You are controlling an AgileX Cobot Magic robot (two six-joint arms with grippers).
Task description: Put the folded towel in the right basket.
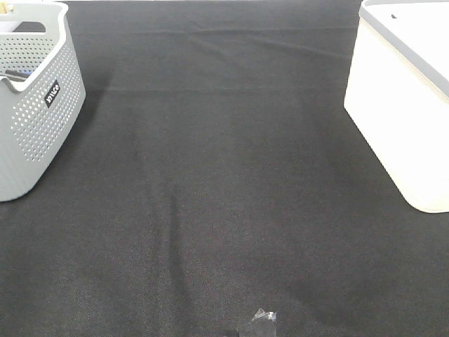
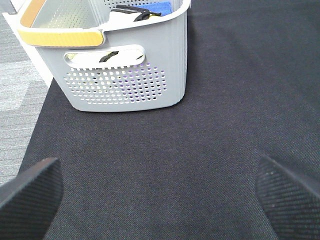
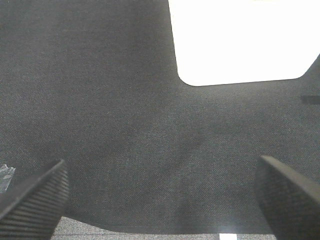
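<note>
The right basket [image 1: 403, 105] is white with a grey rim and stands at the right edge of the exterior view; it also shows as a bright white block in the right wrist view [image 3: 240, 40]. No folded towel shows on the black cloth. Neither gripper appears in the exterior view. My left gripper [image 2: 160, 192] is open and empty above the cloth, facing the grey basket. My right gripper [image 3: 160, 195] is open and empty above the cloth, short of the white basket.
A grey perforated basket [image 1: 31, 105] stands at the left; in the left wrist view [image 2: 125, 65] it has a yellow handle and holds blue, white and black items. A small crumpled clear scrap [image 1: 264, 319] lies near the front edge. A black cloth [image 1: 224, 175] covers the table.
</note>
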